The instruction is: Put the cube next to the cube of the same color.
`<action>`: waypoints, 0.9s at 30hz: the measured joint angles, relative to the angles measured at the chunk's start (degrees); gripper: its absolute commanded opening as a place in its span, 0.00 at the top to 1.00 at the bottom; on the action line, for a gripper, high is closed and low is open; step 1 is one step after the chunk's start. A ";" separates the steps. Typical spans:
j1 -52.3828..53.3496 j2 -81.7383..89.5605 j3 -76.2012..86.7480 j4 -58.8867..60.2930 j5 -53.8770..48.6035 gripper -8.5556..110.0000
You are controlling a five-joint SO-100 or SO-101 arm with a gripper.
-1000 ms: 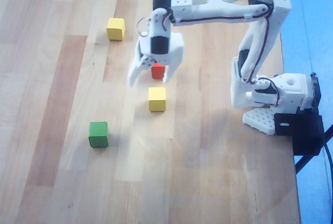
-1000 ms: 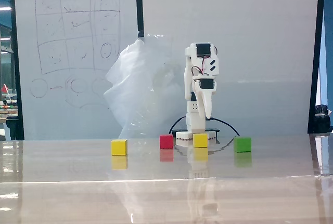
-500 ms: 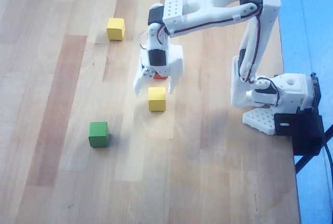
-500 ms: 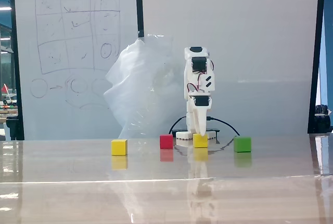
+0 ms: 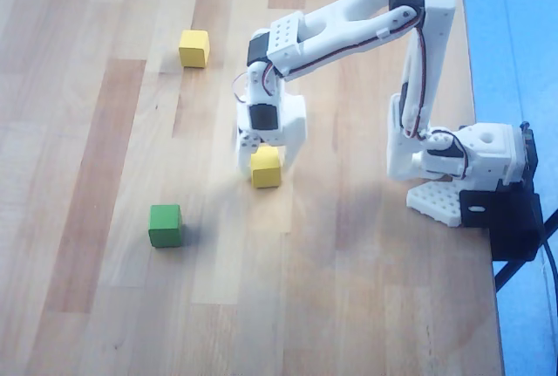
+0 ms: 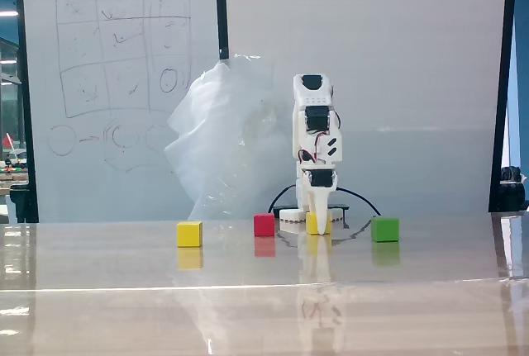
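A: Where's the cube [image 5: 266,167]?
B: Between the spread fingers of the gripper [image 5: 265,160]; nothing's clamped yet
A: Advice?
B: Close squarely on it, then carry towards eleven o'clock, beside the cube of the same color [image 5: 193,48]

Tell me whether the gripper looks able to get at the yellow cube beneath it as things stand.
Probably yes. The gripper is lowered with a finger on each side of the near yellow cube, and nothing lies between them; the red cube stands off to one side in the fixed view.
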 measured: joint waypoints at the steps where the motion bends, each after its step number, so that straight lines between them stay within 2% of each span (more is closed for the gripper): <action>1: 0.00 0.00 0.00 0.00 0.18 0.94; 5: 0.00 -0.09 -0.79 0.70 -0.09 0.92; 9: 0.00 4.13 -3.52 7.21 -0.09 0.93; 18: 0.70 13.89 -23.99 25.49 -3.69 0.93; 22: 5.19 12.92 -33.75 27.95 -6.68 0.93; 27: 11.51 2.72 -45.35 28.39 -11.60 0.93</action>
